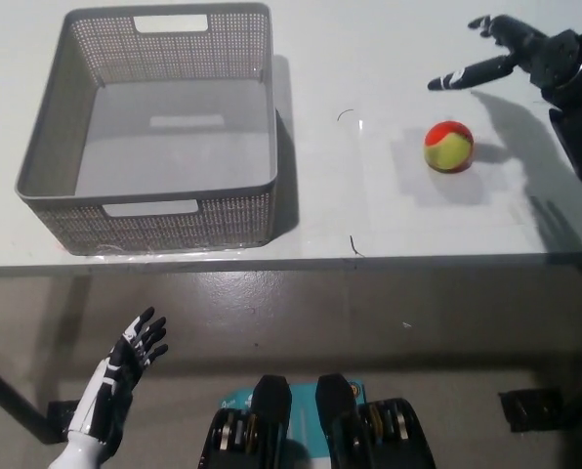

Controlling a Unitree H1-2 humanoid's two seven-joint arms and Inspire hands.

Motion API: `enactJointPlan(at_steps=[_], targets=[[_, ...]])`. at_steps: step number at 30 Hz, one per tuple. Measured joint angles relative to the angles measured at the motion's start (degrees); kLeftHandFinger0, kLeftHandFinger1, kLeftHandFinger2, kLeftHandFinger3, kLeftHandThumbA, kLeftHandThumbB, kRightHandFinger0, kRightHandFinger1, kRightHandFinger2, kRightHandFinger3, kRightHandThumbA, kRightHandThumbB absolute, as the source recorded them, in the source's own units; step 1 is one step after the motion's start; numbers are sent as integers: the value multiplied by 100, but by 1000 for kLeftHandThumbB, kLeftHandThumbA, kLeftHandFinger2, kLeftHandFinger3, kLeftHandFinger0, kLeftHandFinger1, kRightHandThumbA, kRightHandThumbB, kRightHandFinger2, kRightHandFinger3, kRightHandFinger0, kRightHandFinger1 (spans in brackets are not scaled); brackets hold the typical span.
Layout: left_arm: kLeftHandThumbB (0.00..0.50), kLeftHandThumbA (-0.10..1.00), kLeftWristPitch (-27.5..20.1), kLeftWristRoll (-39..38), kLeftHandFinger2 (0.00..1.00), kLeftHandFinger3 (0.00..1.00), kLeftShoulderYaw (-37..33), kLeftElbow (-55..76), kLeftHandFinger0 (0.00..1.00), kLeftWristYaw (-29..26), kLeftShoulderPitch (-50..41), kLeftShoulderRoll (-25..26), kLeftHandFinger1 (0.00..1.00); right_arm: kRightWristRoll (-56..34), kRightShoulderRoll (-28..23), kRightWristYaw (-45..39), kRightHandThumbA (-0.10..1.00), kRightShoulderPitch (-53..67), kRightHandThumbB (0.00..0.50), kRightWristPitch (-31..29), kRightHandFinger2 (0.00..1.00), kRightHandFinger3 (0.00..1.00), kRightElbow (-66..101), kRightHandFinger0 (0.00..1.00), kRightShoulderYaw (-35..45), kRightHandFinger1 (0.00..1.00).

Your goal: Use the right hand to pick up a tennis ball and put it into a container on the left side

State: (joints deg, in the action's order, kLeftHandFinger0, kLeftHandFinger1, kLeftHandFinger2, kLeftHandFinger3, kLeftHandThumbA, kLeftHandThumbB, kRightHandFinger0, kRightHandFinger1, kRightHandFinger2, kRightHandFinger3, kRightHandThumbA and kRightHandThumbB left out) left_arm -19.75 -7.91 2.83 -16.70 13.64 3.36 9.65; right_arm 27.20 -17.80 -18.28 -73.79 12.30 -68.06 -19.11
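Tennis ball [448, 147], red and yellow-green, sits on the white table [369, 210] at about 3 o'clock from picture centre, right part of the tabletop, nothing touching it. Right hand [521, 52], black, hovers at the ball's 1 o'clock, near but apart from it; fingers spread wide, one long finger pointing toward 9 o'clock, holding nothing. Its shadow falls on the table just at 3 o'clock of the ball. Black forearm runs down the right picture edge. Grey mesh basket [43, 147] stands on the table at 10 o'clock from centre, well apart from the ball, at the ball's 9 o'clock; upright, handle cut-outs in near and far walls, inside bare. Left hand [125, 362], white with dark fingers, rests at 7 o'clock, below the table's near edge, over the floor; fingers apart, holding nothing. Small dark marks on the tabletop between basket and ball.
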Motion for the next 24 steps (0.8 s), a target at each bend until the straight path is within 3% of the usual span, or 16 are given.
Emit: enactJointPlan(at_steps=[24], targets=[[198,1000,3,-9,1000,1000,-2,1,1000,82,2,6,1000,143,465,179,1000,-43,466,-157,1000,1000,-1096,1000,-684,1000]])
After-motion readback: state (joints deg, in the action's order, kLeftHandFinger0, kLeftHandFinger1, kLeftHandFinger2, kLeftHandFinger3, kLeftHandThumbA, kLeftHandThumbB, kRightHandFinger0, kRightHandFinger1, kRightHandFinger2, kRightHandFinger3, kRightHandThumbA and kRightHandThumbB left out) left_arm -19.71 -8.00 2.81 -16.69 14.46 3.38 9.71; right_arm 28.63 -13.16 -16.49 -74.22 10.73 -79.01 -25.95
